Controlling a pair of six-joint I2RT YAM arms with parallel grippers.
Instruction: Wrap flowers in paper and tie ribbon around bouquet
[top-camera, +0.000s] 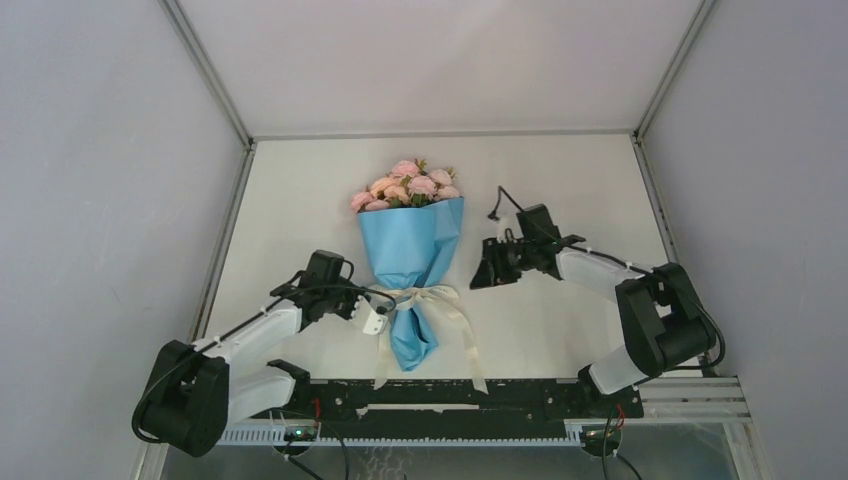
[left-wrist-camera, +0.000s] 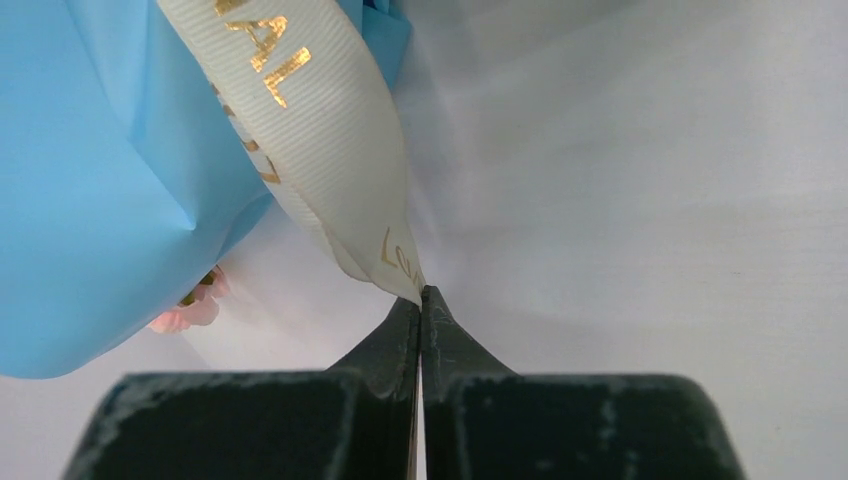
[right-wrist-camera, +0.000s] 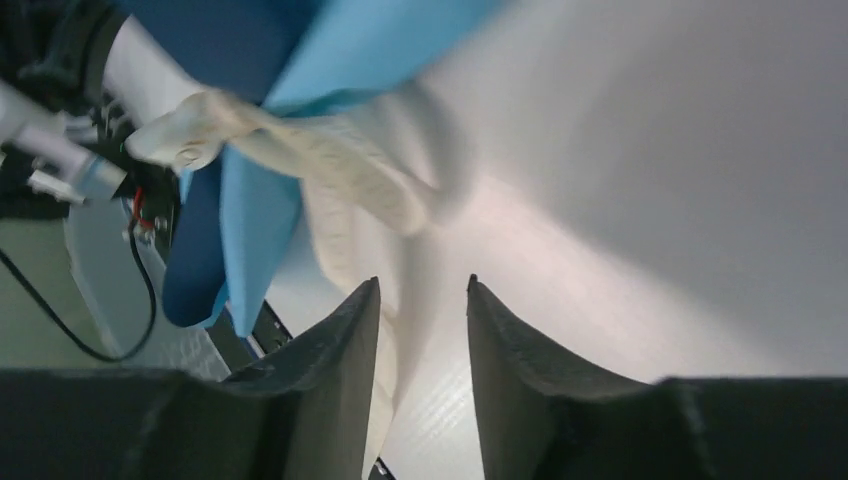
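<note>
Top: bouquet (top-camera: 412, 250) flat mid-table, flowers (top-camera: 405, 185) at far end, ribbon (top-camera: 432, 298) tied round its waist. Left gripper (top-camera: 380, 312) at the tie's left side, right gripper (top-camera: 482, 276) apart on the right.
Left wrist: jaws closed, pinching ribbon loop.
Right wrist: jaws parted, gripping nothing.

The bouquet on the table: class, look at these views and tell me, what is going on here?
A bouquet lies on the table, pink roses at the far end, wrapped in light-blue paper with a cream ribbon tied round its narrow waist. The left hand is shut on one ribbon loop beside the knot. The right hand is open, holds nothing, and sits off to the bouquet's right.
</note>
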